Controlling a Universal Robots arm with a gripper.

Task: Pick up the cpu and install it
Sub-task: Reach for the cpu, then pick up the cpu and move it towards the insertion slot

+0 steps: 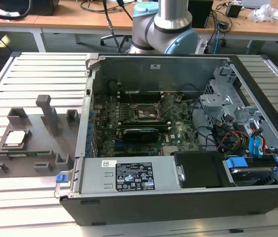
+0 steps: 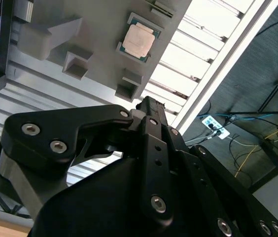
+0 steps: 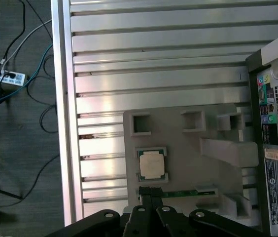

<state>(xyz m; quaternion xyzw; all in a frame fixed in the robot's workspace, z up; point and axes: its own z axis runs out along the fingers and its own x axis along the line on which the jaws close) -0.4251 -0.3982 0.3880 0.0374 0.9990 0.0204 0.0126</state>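
1. One cpu (image 1: pixel 15 138) lies flat, silver top up, in a square recess of the single grey holder plate (image 1: pixel 33 145).
2. The plate rests on the slatted metal worktop (image 1: pixel 40 74), just beside one open computer case (image 1: pixel 154 69), on the exterior view's left.
3. Inside the case, the motherboard (image 1: pixel 178 131) carries one dark cpu socket (image 1: pixel 146 112), well apart from the cpu.
4. In both wrist views the tool (image 3: pixel 151 190) (image 2: pixel 146 101) hangs over the plate's edge, near the cpu but not touching it. Its two fingers are drawn together, gripping nothing.
5. One narrow green circuit board (image 3: pixel 178 193) sits in the plate, near the cpu.
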